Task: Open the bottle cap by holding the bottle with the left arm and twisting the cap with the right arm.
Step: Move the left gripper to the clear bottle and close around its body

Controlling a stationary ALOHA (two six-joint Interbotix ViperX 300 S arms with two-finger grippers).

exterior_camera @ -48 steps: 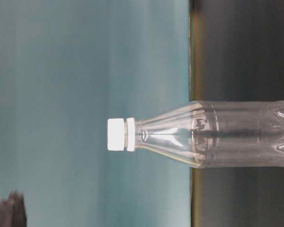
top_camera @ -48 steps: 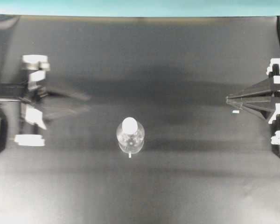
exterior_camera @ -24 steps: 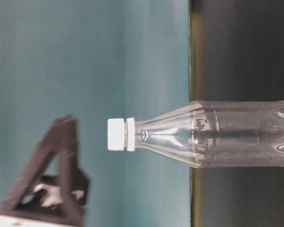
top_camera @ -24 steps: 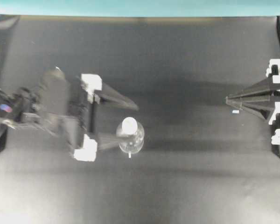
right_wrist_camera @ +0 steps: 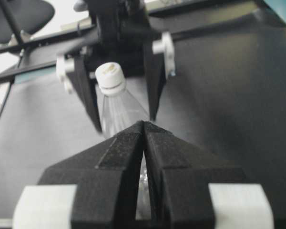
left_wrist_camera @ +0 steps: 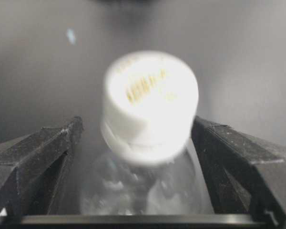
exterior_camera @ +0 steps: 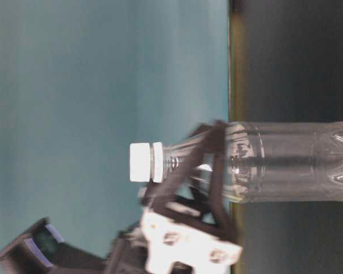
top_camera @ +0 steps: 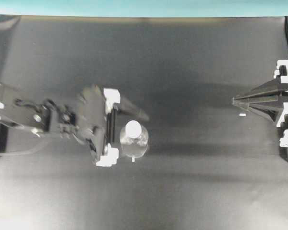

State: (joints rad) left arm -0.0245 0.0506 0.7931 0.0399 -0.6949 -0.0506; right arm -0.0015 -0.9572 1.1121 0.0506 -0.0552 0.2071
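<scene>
Clear thin plastic bottle (top_camera: 134, 141) at table centre looks light, squashy, slippery: left jaws wide open straddle it from 9 o'clock, at the shoulder; right jaws shut, empty, 3 o'clock.

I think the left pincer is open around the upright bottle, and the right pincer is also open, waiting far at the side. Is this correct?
Not quite. The right pincer is shut: the right wrist view shows its two fingers pressed together at the tips. The rest holds: the left pincer is open around the upright bottle, and the right one waits far at the side.
</scene>
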